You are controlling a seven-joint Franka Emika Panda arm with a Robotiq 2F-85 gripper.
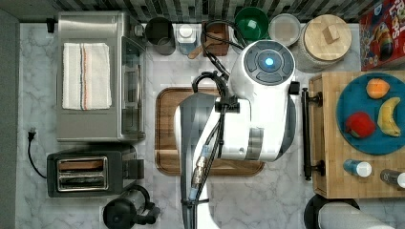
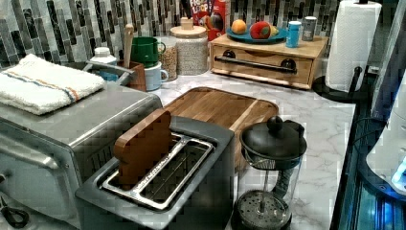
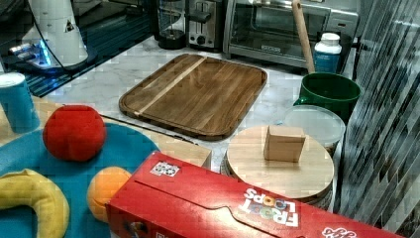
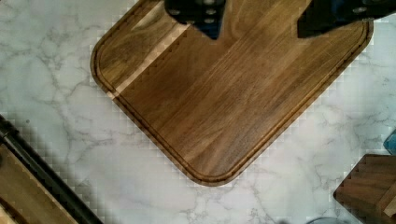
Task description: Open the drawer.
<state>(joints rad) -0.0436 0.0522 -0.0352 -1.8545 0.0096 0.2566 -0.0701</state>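
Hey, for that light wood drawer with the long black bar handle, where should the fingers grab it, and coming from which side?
Grip the long black bar handle of the light wood drawer near its middle, between the two end mounts. The bar stands off the drawer front, leaving a gap for fingers behind it. Approach from the open marble counter in front, the dark walnut board's side, with the fingers above and below the bar.

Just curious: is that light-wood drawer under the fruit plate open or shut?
Shut: the drawer front sits flush with its wooden box, black bar handle untouched.

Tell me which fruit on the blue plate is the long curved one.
The yellow banana, on the blue plate beside the round red apple and the orange.
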